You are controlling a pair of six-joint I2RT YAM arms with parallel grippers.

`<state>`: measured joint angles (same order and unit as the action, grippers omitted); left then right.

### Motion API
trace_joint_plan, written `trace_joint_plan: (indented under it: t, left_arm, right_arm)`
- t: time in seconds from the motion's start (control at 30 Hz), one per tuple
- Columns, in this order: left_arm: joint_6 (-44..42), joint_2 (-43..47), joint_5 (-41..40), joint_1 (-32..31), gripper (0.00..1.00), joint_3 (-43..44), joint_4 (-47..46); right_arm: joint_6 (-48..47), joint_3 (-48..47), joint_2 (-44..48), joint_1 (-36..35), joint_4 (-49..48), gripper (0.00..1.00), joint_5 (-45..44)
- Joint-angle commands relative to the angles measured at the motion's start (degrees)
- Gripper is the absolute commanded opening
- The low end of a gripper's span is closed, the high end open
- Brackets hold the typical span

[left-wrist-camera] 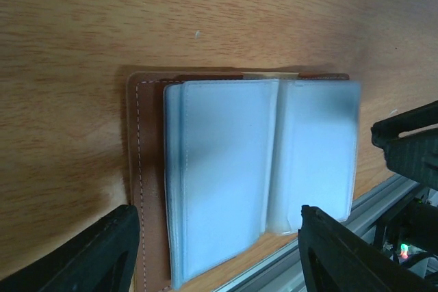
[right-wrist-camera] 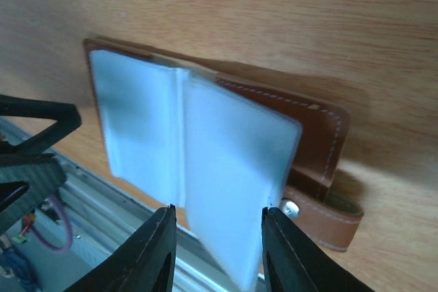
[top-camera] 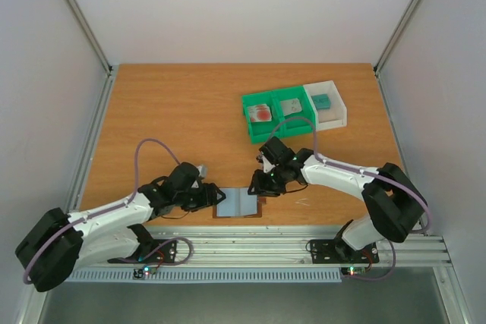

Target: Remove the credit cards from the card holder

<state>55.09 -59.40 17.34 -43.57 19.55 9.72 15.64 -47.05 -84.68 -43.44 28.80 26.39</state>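
Note:
The card holder [top-camera: 238,202] lies open at the table's front edge, its grey-blue sleeves up and its brown cover under them. No card shows in it. My left gripper [top-camera: 213,197] is open at its left end, with the holder [left-wrist-camera: 226,176] between the fingers [left-wrist-camera: 102,254]. My right gripper [top-camera: 259,186] is open at its right end, and a raised sleeve page [right-wrist-camera: 236,169] stands between its jaws [right-wrist-camera: 217,237]. The pale card with a red blot [top-camera: 260,112] and the grey card [top-camera: 290,106] lie in the green tray. The teal card [top-camera: 322,102] lies in the white tray.
The green two-compartment tray [top-camera: 247,104] and the white tray [top-camera: 340,108] stand side by side at the back right. The holder's brown side tab with a snap [right-wrist-camera: 321,213] sticks out on the right. The metal rail [top-camera: 304,244] runs just past the table's front edge.

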Motion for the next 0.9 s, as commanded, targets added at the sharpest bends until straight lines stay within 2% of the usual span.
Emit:
trace_joint_plan:
  t: [0.0,0.13,0.4,0.47,0.63,0.7,0.87]
  left_arm:
    - [0.20,-2.12,-0.16,0.24,0.64,-0.67,-5.56]
    - [1.32,-4.55,0.63,0.24,0.58,-1.72,-9.02]
    - [2.71,-9.22,2.63,0.24,0.45,-1.27,-14.80]
    - [3.44,-9.89,3.58,0.24,0.38,-1.31,-16.29]
    - [5.87,-8.94,5.18,0.21,0.08,-2.05,-19.70]
    - [6.73,-8.06,5.70,0.19,0.01,-2.57,-21.32]
    - [8.03,-6.86,6.48,0.20,0.00,-2.88,-23.94]
  right_arm:
    - [-0.38,0.86,-2.31,-0.43,-1.88,0.35,-2.61]
    - [-0.35,1.87,-4.30,-0.62,-3.63,0.34,-1.87]
    - [-0.69,3.67,-6.13,-0.74,-5.64,0.17,-3.05]
    - [-0.65,4.08,-6.46,-0.72,-6.15,0.13,-3.10]
    - [0.34,5.42,-6.80,-0.73,-8.41,0.09,-2.95]
    - [0.87,6.04,-6.80,-0.68,-9.58,0.08,-2.96]
    - [2.25,8.55,-7.48,-0.72,-13.71,0.04,-4.14]
